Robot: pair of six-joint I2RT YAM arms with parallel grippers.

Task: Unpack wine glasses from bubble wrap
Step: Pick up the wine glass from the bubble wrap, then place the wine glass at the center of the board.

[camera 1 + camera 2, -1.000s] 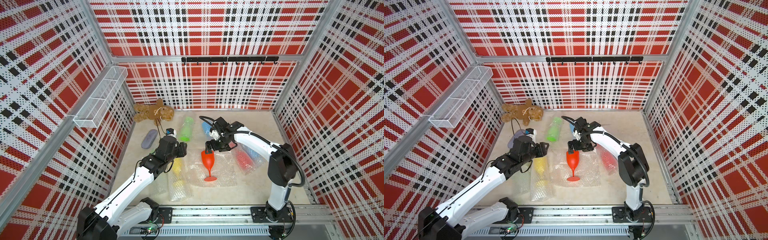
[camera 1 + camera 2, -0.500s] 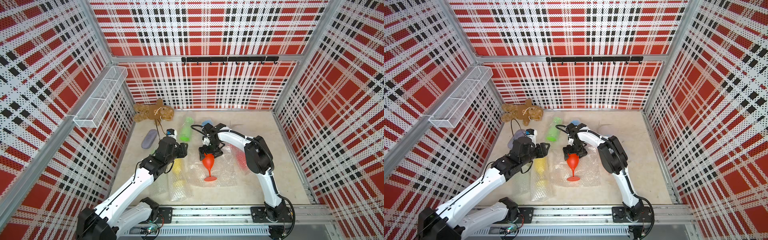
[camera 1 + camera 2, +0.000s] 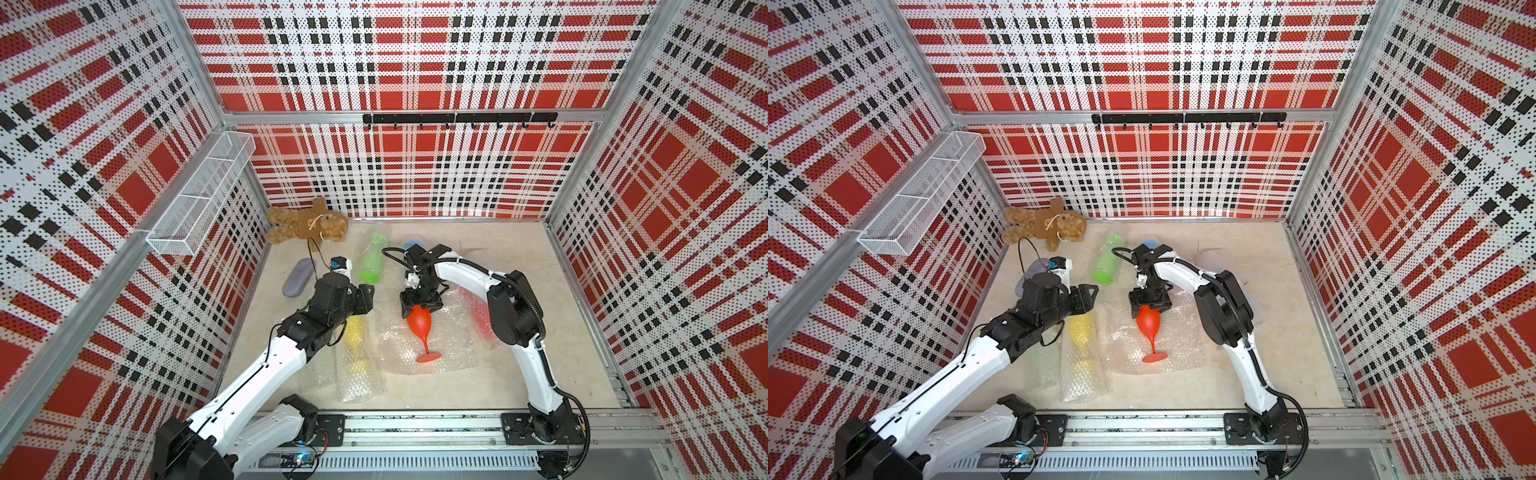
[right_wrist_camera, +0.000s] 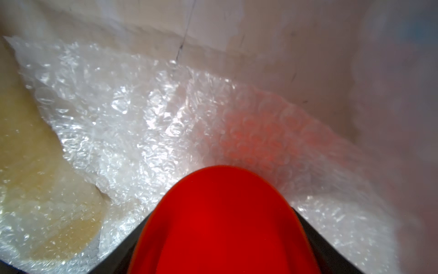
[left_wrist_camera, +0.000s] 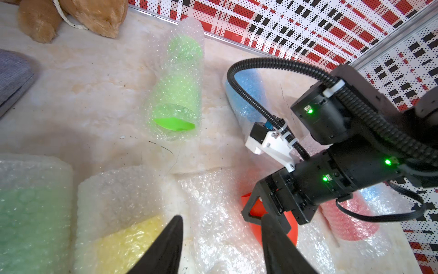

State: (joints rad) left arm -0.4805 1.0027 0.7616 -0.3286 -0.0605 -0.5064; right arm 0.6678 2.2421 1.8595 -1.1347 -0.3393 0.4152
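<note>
Since a second ago, the right gripper [image 3: 419,306] has been brought left and down over the mouth end of the red goblet [image 3: 420,328], and its jaws have been drawn inward. The goblet itself has been shifted slightly, its foot swung a little to the right, and the left gripper [image 3: 365,298] has been kept where it was.

The red goblet is laid on its side in the middle of the floor, bare, on an opened sheet of bubble wrap [image 3: 451,353]. Its foot is turned toward the near edge and its bowl toward the far wall. In the right wrist view the bowl is seen filling the gap between the dark fingers [image 4: 331,251], which are set at both of its sides. The jaws are therefore judged to be still closing on the goblet's bowl, probably so that it can be lifted clear of the sheet.

The left gripper's jaws are held apart with nothing between them, above the far end of the yellow goblet [image 3: 355,332], which is not yet unwrapped. It is likely parked there in readiness for that parcel. A green goblet [image 3: 372,264] and a blue goblet [image 3: 411,245], both wrapped, lie farther back.
</note>
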